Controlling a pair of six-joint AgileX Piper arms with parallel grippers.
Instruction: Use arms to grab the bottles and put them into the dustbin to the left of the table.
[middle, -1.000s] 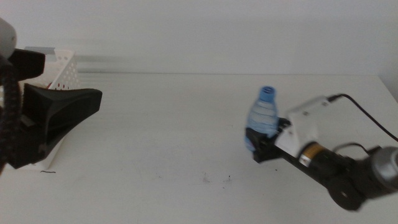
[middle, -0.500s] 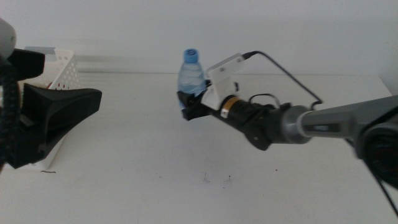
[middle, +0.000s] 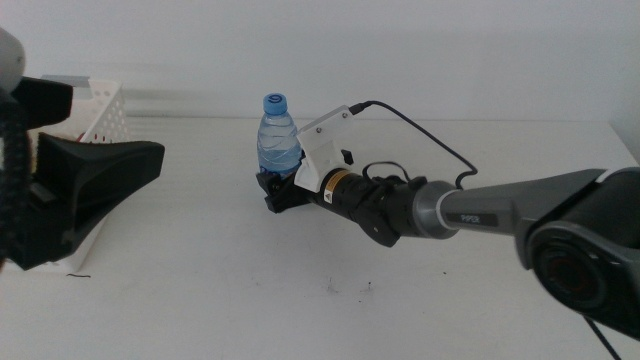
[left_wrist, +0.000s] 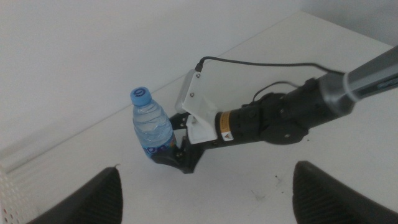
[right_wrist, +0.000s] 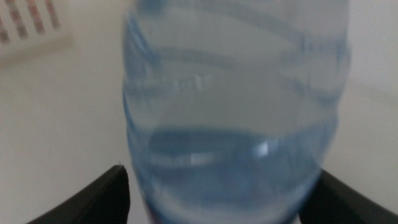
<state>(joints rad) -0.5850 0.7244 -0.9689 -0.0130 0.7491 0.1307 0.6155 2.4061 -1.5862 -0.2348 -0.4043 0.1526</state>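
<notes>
My right gripper (middle: 277, 190) is shut on the lower part of the clear water bottle with a blue cap (middle: 278, 145) and holds it upright, low over the white table (middle: 200, 270), left of centre. The bottle fills the right wrist view (right_wrist: 233, 93), between my right gripper's (right_wrist: 221, 186) jaws. In the left wrist view the bottle (left_wrist: 151, 127) stands ahead of my left gripper (left_wrist: 210, 169), which is open and empty. My left gripper (middle: 120, 170) waits at the left edge, in front of the white perforated dustbin (middle: 103, 115). The yellow tea bottle and red can are out of view.
The right arm (middle: 480, 210) with its black cable stretches across the table from the right. A few dark specks (middle: 345, 288) mark the tabletop near the front. The dustbin's perforated side shows in the left wrist view (left_wrist: 12, 199).
My right arm has carried the water bottle leftward across the table, from the right side to left of centre. My left arm has not moved.
</notes>
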